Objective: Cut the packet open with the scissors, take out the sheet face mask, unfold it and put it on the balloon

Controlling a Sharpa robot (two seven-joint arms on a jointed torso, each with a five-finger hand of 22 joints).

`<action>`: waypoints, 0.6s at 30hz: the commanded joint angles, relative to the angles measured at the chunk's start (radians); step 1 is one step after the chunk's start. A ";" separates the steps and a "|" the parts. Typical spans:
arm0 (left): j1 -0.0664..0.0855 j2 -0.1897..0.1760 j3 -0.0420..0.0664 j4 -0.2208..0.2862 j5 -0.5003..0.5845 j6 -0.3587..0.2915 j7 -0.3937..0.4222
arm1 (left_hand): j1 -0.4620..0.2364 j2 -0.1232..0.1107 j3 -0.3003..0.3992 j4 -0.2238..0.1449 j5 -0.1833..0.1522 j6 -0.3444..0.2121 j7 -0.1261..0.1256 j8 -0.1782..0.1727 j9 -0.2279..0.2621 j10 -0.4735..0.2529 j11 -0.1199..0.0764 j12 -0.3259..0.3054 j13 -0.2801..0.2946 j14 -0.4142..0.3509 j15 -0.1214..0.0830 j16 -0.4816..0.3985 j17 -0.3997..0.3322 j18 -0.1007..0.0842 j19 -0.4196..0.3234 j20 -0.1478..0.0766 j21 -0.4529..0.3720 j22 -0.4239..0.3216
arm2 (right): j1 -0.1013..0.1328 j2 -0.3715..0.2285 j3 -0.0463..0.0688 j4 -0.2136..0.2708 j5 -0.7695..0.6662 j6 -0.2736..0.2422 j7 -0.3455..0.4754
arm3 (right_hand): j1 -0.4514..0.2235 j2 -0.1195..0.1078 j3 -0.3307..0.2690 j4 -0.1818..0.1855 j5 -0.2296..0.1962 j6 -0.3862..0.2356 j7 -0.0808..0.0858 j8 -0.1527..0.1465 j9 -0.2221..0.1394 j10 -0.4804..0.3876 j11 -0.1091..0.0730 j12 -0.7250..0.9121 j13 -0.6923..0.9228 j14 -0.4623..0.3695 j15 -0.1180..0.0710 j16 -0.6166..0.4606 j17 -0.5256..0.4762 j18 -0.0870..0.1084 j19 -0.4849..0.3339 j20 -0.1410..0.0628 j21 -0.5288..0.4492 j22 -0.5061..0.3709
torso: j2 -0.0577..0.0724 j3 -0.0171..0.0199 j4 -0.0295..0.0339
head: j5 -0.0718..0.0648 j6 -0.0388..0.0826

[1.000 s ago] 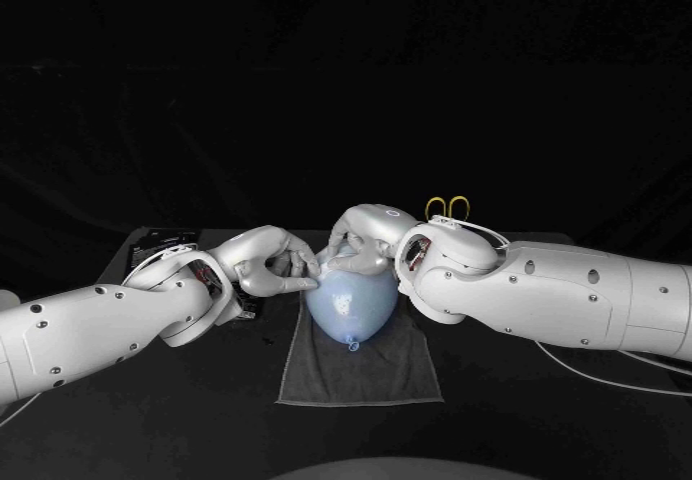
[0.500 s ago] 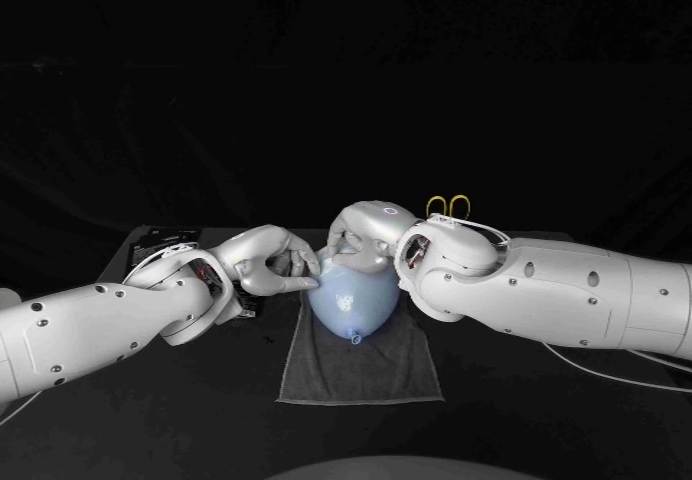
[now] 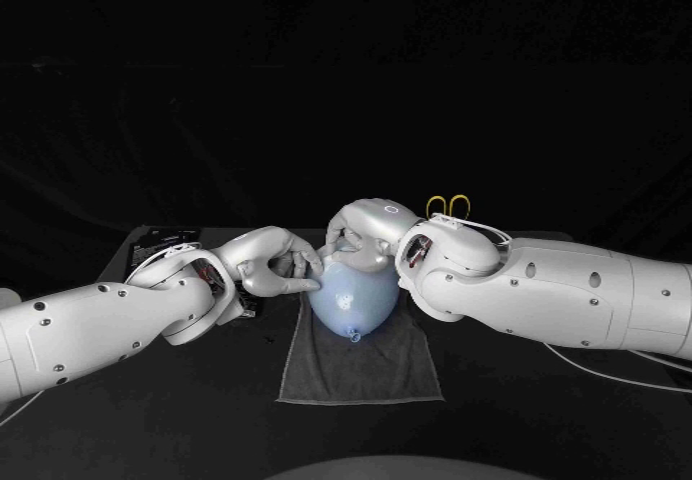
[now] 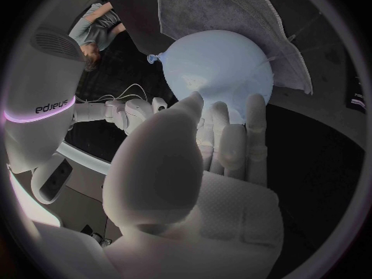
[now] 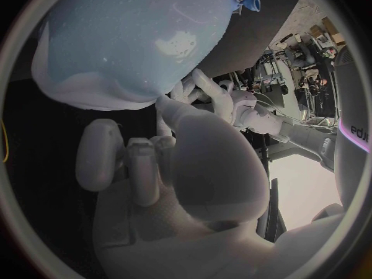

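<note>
A pale blue balloon [image 3: 352,300] lies on a grey towel [image 3: 361,372], knot [image 3: 355,343] toward me. A whitish sheet mask [image 5: 81,88] clings to its wide far end. My left hand [image 3: 274,262] presses its curled fingers [image 4: 225,130] against the balloon [image 4: 221,68] on its left side. My right hand [image 3: 366,236] arches over the far end, and one fingertip [image 5: 166,107] touches the mask's edge on the balloon [image 5: 132,31]. My left hand grips nothing. Yellow scissors handles [image 3: 450,206] peek out behind my right wrist.
A dark tray [image 3: 162,240] sits at the table's far left, behind my left arm. Both forearms flank the towel [image 4: 232,12]. My left hand [image 5: 226,103] also appears past the balloon in the right wrist view.
My right hand has edged slightly left and up over the balloon's far end. The left hand and the balloon have hardly moved.
</note>
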 commanded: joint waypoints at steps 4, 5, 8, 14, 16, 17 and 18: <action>0.000 0.006 0.001 0.001 0.001 0.042 -0.027 | -0.004 0.008 -0.008 0.004 0.002 -0.021 0.004 -0.018 -0.015 -0.005 0.011 -0.010 -0.002 -0.013 0.007 -0.008 -0.011 0.012 -0.012 0.005 0.003 0.001 | 0.000 -0.002 0.000 0.000 0.010 -0.005 0.007 | -0.015 -0.001 0.017 -0.002 -0.001 -0.012 0.000 0.011 0.005 0.054 -0.004 0.002 0.189 0.102 -0.009 0.003 0.253 -0.016 0.007 -0.004 0.007 0.174 | 0.000 -0.0002 0.0003 | -0.001 0.000; 0.000 0.006 0.001 0.000 0.000 0.046 -0.031 | -0.004 0.008 -0.008 0.004 0.002 -0.023 0.005 -0.020 -0.016 -0.006 0.011 -0.011 -0.002 -0.015 0.008 -0.009 -0.013 0.012 -0.012 0.005 0.003 0.001 | 0.000 -0.002 0.000 0.000 0.013 -0.006 0.006 | -0.017 0.000 0.020 -0.003 -0.001 -0.013 0.001 0.013 0.006 0.055 -0.004 0.003 0.190 0.102 -0.009 0.003 0.253 -0.016 0.007 -0.004 0.007 0.174 | 0.000 -0.0002 0.0004 | -0.002 0.001; 0.000 0.008 0.001 -0.001 -0.002 0.059 -0.041 | -0.004 0.008 -0.010 0.003 0.002 -0.026 0.007 -0.024 -0.019 -0.009 0.013 -0.012 -0.002 -0.017 0.009 -0.010 -0.014 0.012 -0.014 0.007 0.003 0.001 | 0.000 -0.002 0.000 0.001 0.016 -0.014 0.002 | -0.020 0.001 0.027 -0.006 -0.001 -0.014 0.001 0.016 0.008 0.055 -0.003 0.003 0.190 0.102 -0.009 0.003 0.253 -0.016 0.007 -0.004 0.007 0.174 | 0.000 -0.0001 0.0002 | -0.002 0.001; -0.001 0.010 0.001 -0.003 -0.010 0.084 -0.061 | -0.003 0.009 -0.010 0.003 0.002 -0.027 0.007 -0.026 -0.021 -0.010 0.014 -0.013 -0.002 -0.018 0.010 -0.010 -0.015 0.012 -0.015 0.007 0.002 0.001 | 0.000 -0.004 0.000 -0.001 0.026 -0.049 -0.011 | -0.026 0.004 0.040 -0.012 -0.001 -0.017 0.002 0.022 0.010 0.056 -0.003 0.004 0.192 0.102 -0.008 0.003 0.254 -0.017 0.007 -0.003 0.009 0.174 | 0.001 -0.0007 0.0007 | -0.004 0.000; -0.001 0.010 0.001 -0.004 -0.012 0.090 -0.065 | -0.003 0.009 -0.010 0.003 0.002 -0.027 0.007 -0.026 -0.021 -0.010 0.014 -0.013 -0.002 -0.019 0.010 -0.011 -0.015 0.012 -0.015 0.008 0.002 0.001 | 0.000 -0.005 0.000 -0.003 0.028 -0.062 -0.014 | -0.027 0.004 0.043 -0.014 -0.001 -0.018 0.002 0.024 0.011 0.056 -0.002 0.004 0.192 0.102 -0.008 0.003 0.255 -0.017 0.008 -0.003 0.011 0.175 | 0.001 -0.0006 0.0010 | -0.004 0.000; -0.001 0.011 0.001 -0.004 -0.013 0.093 -0.067 | -0.002 0.010 -0.010 0.003 0.002 -0.026 0.007 -0.026 -0.021 -0.010 0.014 -0.014 -0.002 -0.019 0.010 -0.011 -0.016 0.012 -0.015 0.008 0.002 0.001 | 0.000 -0.006 0.000 -0.005 0.029 -0.070 -0.016 | -0.028 0.004 0.046 -0.016 -0.001 -0.018 0.002 0.025 0.012 0.056 -0.002 0.004 0.192 0.102 -0.008 0.003 0.255 -0.017 0.008 -0.003 0.011 0.175 | 0.001 -0.0006 0.0013 | -0.004 0.000; -0.001 0.011 0.001 -0.004 -0.014 0.095 -0.068 | -0.002 0.010 -0.010 0.003 0.002 -0.026 0.007 -0.026 -0.021 -0.011 0.014 -0.014 -0.002 -0.019 0.010 -0.011 -0.016 0.012 -0.015 0.008 0.002 0.001 | 0.000 -0.006 0.001 -0.007 0.030 -0.076 -0.018 | -0.029 0.004 0.047 -0.017 -0.001 -0.019 0.003 0.026 0.012 0.056 -0.002 0.004 0.192 0.102 -0.008 0.003 0.255 -0.017 0.008 -0.003 0.012 0.175 | 0.001 -0.0007 0.0013 | -0.004 0.000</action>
